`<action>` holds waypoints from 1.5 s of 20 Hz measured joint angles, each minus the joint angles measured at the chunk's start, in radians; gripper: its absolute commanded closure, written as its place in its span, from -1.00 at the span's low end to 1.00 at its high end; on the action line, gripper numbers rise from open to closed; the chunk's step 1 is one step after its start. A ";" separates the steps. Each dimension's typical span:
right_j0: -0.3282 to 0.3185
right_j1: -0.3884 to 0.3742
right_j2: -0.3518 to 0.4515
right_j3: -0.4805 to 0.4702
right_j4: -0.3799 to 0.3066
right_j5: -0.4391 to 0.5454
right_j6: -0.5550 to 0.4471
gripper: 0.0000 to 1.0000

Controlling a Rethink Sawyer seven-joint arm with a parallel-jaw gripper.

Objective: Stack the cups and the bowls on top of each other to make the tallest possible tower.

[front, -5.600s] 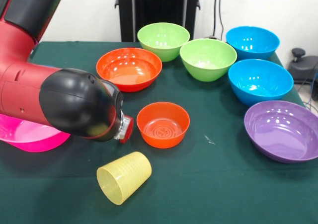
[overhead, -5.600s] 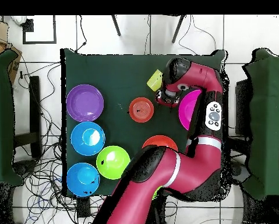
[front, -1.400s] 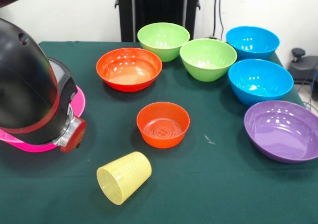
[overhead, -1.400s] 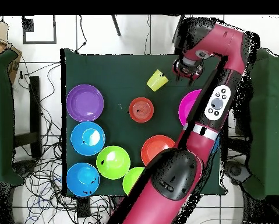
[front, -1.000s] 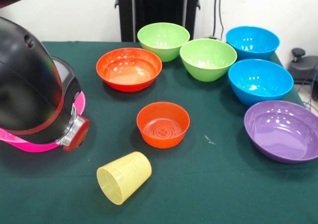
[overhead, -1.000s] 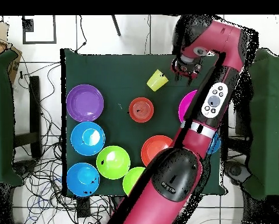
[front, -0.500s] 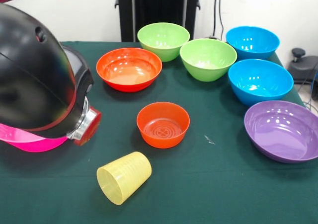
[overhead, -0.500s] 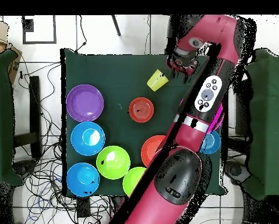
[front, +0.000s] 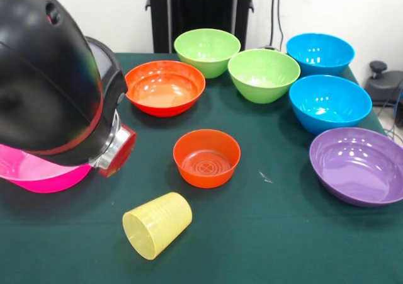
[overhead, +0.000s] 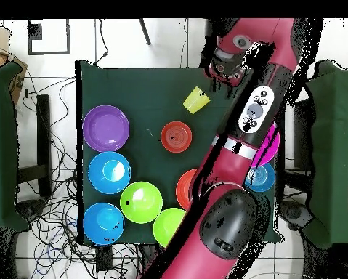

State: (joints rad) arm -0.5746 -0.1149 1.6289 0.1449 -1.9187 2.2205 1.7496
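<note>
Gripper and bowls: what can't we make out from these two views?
- Gripper: overhead view shows it only as a dark blur beside the yellow cup; front view has the black arm housing in front. Open or shut: cannot tell.
- Pink bowl: mostly behind the arm in both views.
- Large orange bowl: half under the arm overhead.
- Third blue bowl: partly covered overhead, absent from front view.
</note>
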 measured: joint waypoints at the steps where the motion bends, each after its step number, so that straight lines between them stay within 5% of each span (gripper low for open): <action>1: -0.002 -0.002 0.012 0.002 -0.013 0.000 -0.001 -1.00; 6: -0.016 -0.009 0.038 0.030 0.011 -0.007 -0.002 -1.00; 18: -0.201 -0.117 -0.180 0.523 0.515 -0.286 0.010 -1.00; 24: -0.265 -0.219 -0.259 0.743 0.678 -0.409 0.111 -1.00; 30: -0.269 -0.289 -0.319 0.864 0.759 -0.495 0.231 -1.00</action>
State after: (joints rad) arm -0.8439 -0.4043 1.3096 1.0093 -1.1599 1.7254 1.9805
